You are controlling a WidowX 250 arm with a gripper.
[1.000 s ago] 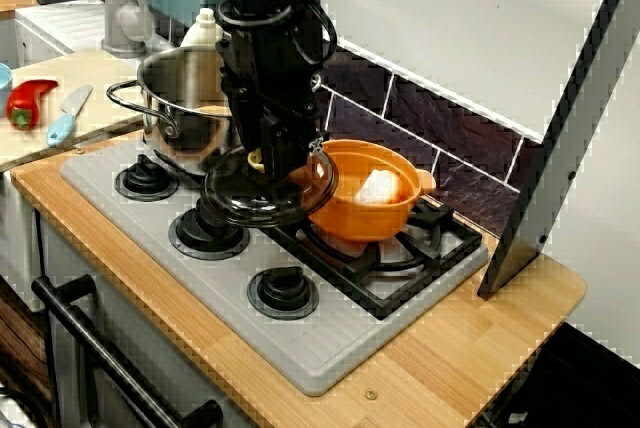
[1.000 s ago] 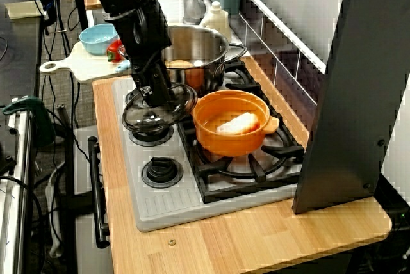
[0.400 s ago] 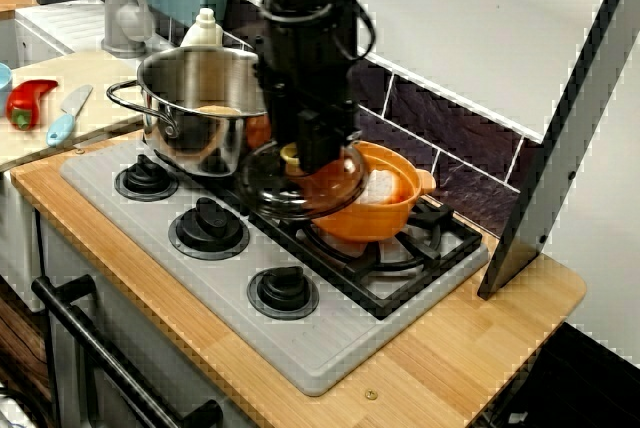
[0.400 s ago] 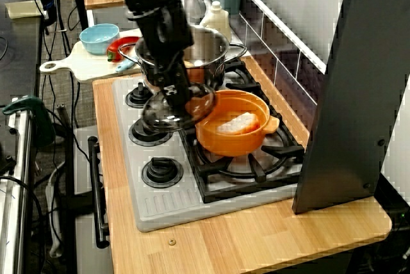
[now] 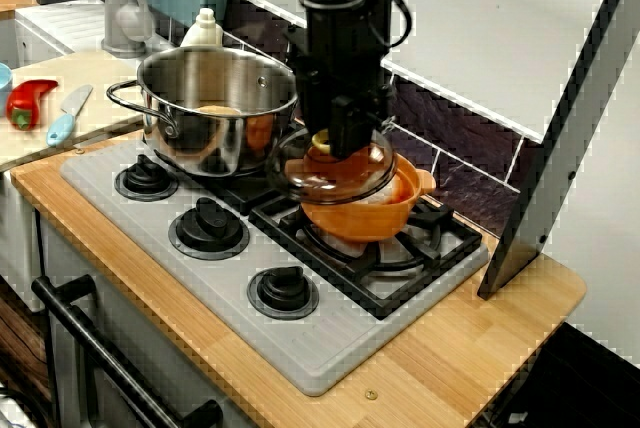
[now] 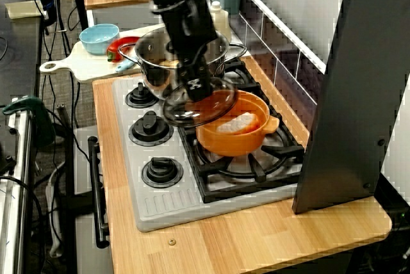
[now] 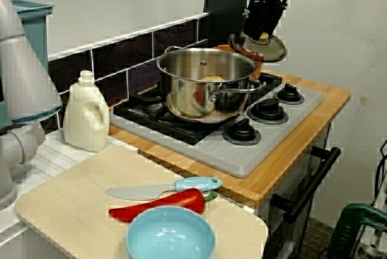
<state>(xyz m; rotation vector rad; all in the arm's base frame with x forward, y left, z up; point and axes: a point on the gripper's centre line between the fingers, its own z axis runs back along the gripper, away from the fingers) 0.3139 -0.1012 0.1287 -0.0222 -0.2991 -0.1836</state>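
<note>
Front view shows you a pale wooden bench [image 5: 470, 348] carrying a grey stove top [image 5: 320, 353] with black iron grates, backed by dark glossy tiles [image 5: 445, 123]. Your hand [image 5: 335, 138] is clamped on the knob of a round, clear glass lid [image 5: 335, 173]. The lid hangs slightly tilted, partly over the orange pot [image 5: 390, 213], beside a shiny steel pot [image 5: 215, 108].

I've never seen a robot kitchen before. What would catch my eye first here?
The black gripper holds a glass lid by its knob, hanging partly over the orange pot on the stove's black burner grate. Beside that pot stands a big shiny steel pot. Off on the cutting board lies a red pepper.
</note>
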